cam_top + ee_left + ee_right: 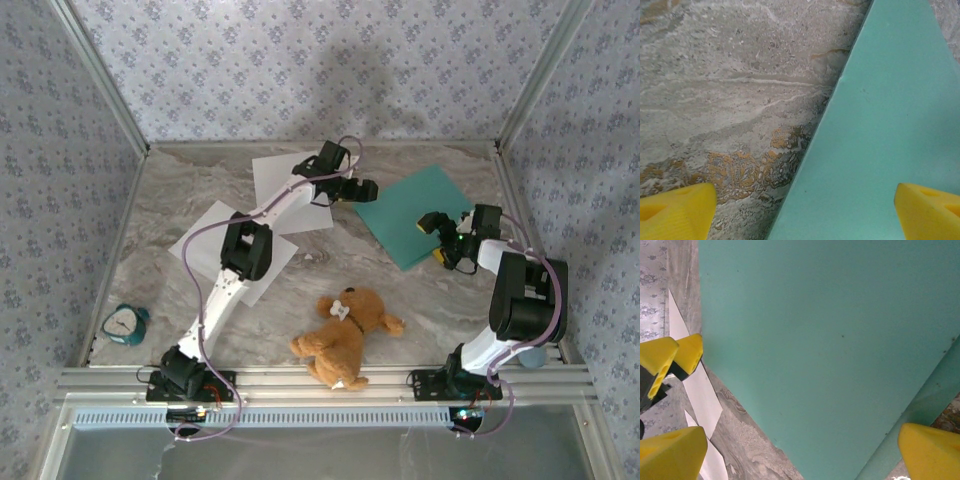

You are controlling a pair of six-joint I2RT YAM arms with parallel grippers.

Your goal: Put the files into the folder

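Folder [412, 212] is lying closed and flat on the marble table [170, 200], right of centre, turned at an angle. My left gripper [366, 189] is hovering at its left corner with the jaws standing wide. My right gripper [434, 242] is hanging over its near right edge, jaws spread just as wide, nothing gripped.

Files: the far sheet [275, 178] is lying left of the folder, partly under my left forearm. The near sheet [205, 232] is lying closer to my base, also crossed by that arm (the two may be overlapping at a corner; the arm is hiding the join). Both are lying apart from the folder.

Left wrist view is resolving the corner more finely than the top view: the folder's edge is running diagonally between my yellow fingertips [675, 212], one tip over bare marble, the other over teal card. I cannot tell whether either tip is touching.

Right wrist view is looking close onto the teal cover, with a paler strip along its right side (second leaf or shading, I cannot tell). At the left margin the left gripper's yellow tips are sitting just beside the folder's edge, with both white sheets beyond.

Top view is adding a teddy bear [345, 335] at the near edge and an alarm clock [125, 323] at near left, both well apart from the folder.
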